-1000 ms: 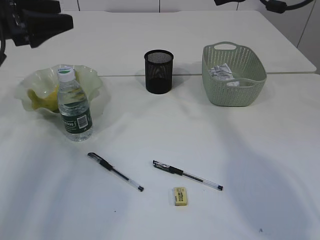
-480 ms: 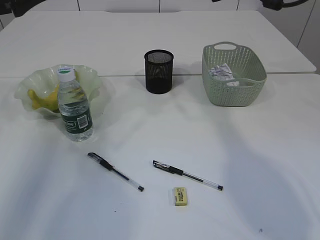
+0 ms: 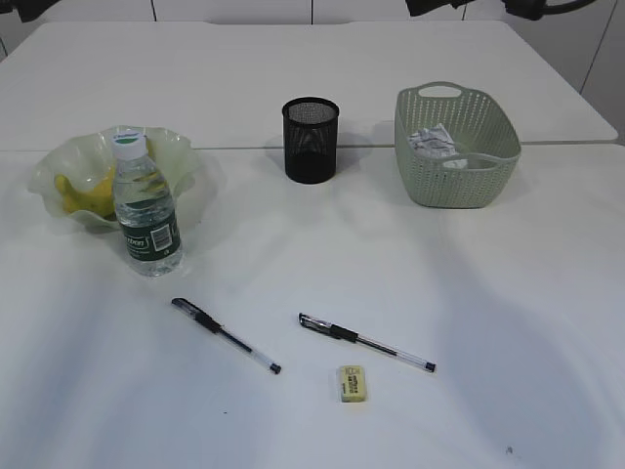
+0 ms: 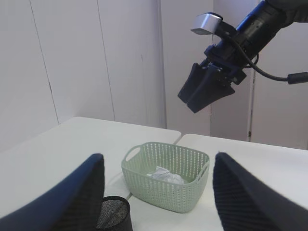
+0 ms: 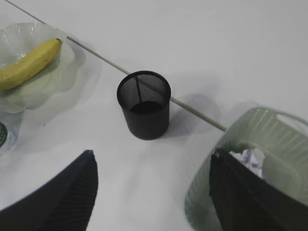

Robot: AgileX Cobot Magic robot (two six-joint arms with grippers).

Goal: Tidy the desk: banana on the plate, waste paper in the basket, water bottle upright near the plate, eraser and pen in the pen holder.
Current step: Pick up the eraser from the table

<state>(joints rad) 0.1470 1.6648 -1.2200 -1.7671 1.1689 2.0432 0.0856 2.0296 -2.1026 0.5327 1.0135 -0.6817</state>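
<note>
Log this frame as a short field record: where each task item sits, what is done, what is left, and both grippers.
banana: on the plate
water bottle: upright, just in front of the plate
waste paper: inside the basket
pen holder: looks empty
pens: two, left pen and right pen, lying on the table
eraser: on the table, near the right pen
left gripper: open, raised, holding nothing
right gripper: open, above the pen holder and basket, holding nothing
left to do: pens and eraser into the pen holder

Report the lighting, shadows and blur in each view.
Exterior view: even, soft light, sharp, faint shadows beside the pen holder and basket. Left wrist view: sharp background, blurred near fingers. Right wrist view: soft shadow beside the pen holder, fingers blurred.
</note>
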